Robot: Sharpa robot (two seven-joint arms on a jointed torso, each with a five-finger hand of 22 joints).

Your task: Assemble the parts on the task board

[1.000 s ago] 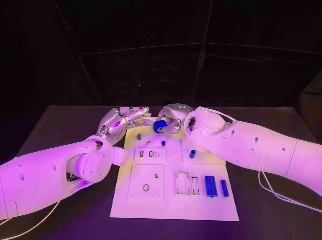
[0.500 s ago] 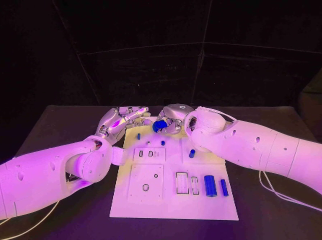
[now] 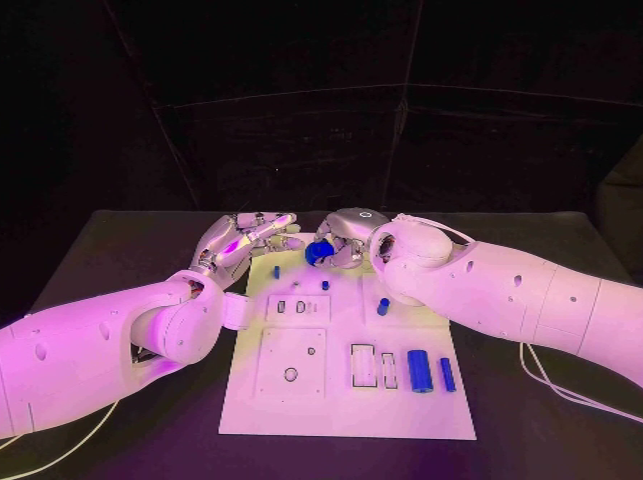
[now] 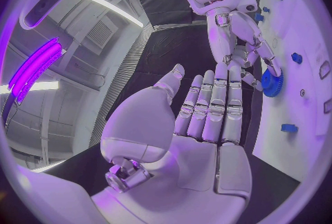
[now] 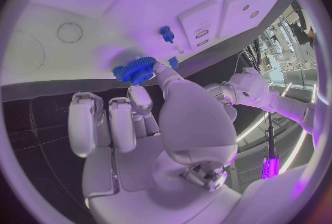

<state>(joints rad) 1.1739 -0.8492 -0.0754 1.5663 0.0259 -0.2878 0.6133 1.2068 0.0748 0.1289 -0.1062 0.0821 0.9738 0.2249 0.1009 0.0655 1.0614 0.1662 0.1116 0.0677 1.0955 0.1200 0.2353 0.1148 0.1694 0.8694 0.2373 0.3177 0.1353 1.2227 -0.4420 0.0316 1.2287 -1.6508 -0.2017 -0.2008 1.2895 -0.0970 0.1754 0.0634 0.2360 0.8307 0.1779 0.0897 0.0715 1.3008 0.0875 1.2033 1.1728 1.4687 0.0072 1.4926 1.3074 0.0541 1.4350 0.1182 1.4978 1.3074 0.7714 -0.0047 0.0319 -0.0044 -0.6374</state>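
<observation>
Silver, jointed and glossy: my right hand (image 3: 347, 236), at the far end of the task board (image 3: 264, 400), pinches a blue gear (image 3: 318, 252) between thumb and a fingertip; the other fingers lie curled in beside it. The gear (image 5: 135, 71) is a toothed disc on a raised hub, held just over the board's far edge; whether it touches the board I cannot tell.

My left hand (image 3: 242, 240) sits beside the board's far-left corner, released and holding nothing, fingers (image 4: 211, 108) straight and laid side by side, tips near the right hand's fingers (image 4: 256, 50).

Task board: flat white plate, matt, rectangular, lying lengthwise on the table (image 3: 105, 250). Raised square blocks with slots and round holes occupy its middle.

Parts on the board, placed from the gear:
- two small blue pegs (image 3: 277, 271) and (image 3: 326, 285) standing just on the near side of it;
- one short blue piece (image 3: 385, 307) farther toward me, next to my right arm;
- one thick blue cylinder (image 3: 419, 371) and one thin blue bar (image 3: 447, 374), lying side by side well apart from it, toward the board's near-right corner, beside two rectangular recesses (image 3: 363, 366).

Table: black, smooth, dull. Behind it, dark panelled walls.
</observation>
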